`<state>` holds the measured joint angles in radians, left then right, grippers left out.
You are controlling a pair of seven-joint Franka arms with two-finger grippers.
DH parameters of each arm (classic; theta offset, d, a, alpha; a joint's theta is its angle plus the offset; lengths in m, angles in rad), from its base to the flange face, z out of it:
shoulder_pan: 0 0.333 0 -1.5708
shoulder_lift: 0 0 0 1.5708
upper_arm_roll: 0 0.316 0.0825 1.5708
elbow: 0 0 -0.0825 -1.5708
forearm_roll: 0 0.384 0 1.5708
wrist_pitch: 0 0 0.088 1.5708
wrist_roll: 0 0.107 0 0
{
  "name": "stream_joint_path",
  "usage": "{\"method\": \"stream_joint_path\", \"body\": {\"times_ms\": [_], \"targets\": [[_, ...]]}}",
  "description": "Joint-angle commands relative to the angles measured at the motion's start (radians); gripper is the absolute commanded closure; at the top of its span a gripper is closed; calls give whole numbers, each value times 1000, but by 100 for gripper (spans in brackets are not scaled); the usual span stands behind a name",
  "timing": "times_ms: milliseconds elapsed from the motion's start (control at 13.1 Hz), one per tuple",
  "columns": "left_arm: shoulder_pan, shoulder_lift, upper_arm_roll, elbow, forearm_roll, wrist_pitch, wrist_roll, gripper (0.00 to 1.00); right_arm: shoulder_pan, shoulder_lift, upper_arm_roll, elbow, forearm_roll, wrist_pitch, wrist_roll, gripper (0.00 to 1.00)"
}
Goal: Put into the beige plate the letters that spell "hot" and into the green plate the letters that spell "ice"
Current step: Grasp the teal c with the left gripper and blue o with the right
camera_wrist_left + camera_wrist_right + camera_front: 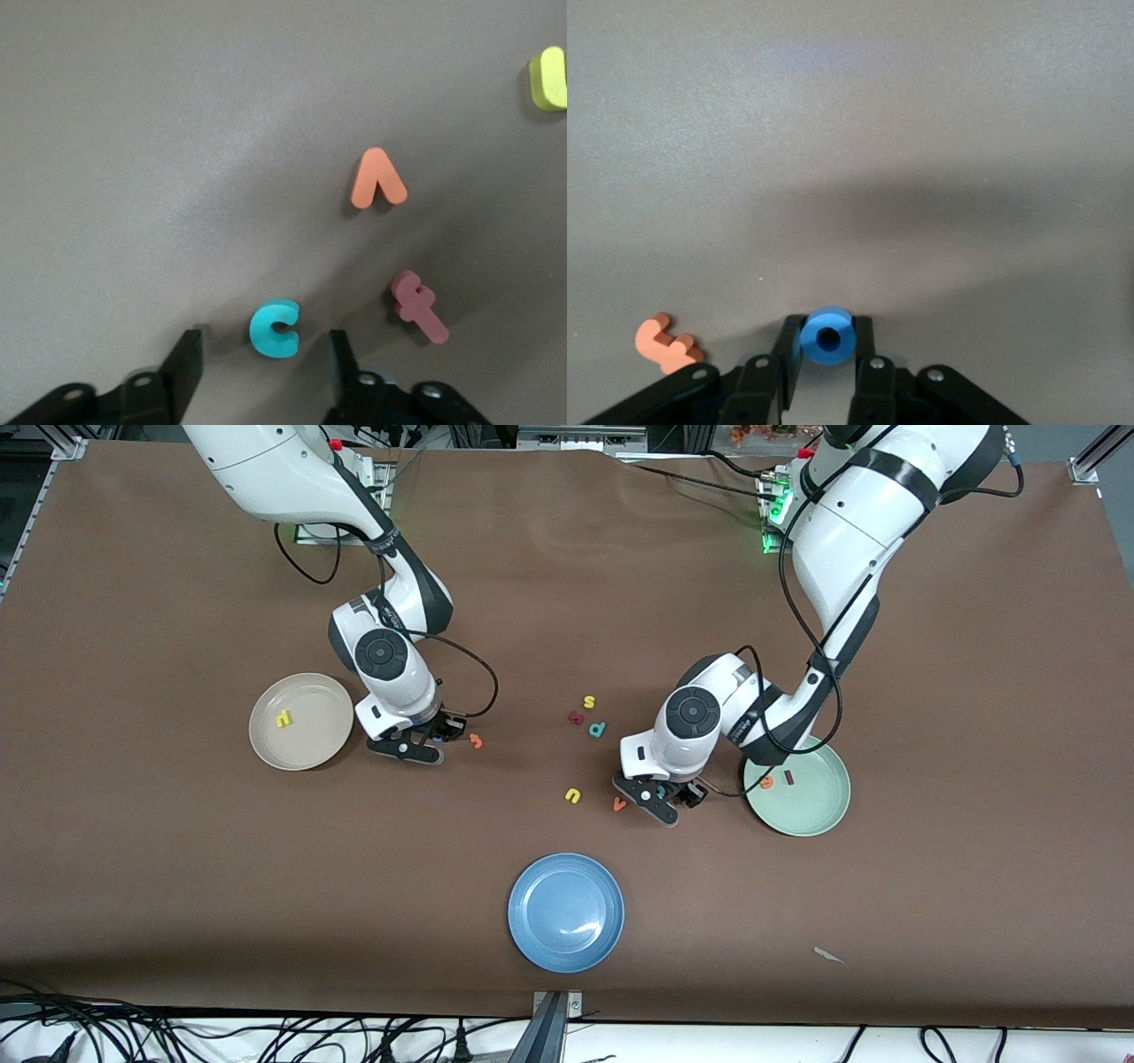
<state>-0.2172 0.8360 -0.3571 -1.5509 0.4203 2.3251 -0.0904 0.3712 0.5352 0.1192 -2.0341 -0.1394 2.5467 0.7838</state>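
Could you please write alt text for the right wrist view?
The right gripper pinches a blue ring-shaped letter o between its fingertips, over a plain brown table. An orange piece with rounded bumps lies on the table beside it.

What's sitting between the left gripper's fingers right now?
The teal c lies on the table between the left gripper's open fingers, not yet pinched; the left wrist view shows it.

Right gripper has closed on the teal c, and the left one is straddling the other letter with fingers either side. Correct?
Not quite. The right gripper has closed on the blue o, as the right wrist view shows. The teal c is what the left gripper straddles on the table.
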Motion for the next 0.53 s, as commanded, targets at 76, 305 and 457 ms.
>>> {"method": "stream_joint_path", "body": {"times_ms": [76,305,457], "targets": [[-10,28,3,49,31,-1,6,50,-5,-29,-16,40,-13,-83,3,81],[-10,34,3,49,32,-1,6,58,-6,-92,-51,92,-14,-261,-18,81],[-10,34,3,49,31,-1,4,58,-8,-135,-107,98,-13,-359,-117,81]]}}
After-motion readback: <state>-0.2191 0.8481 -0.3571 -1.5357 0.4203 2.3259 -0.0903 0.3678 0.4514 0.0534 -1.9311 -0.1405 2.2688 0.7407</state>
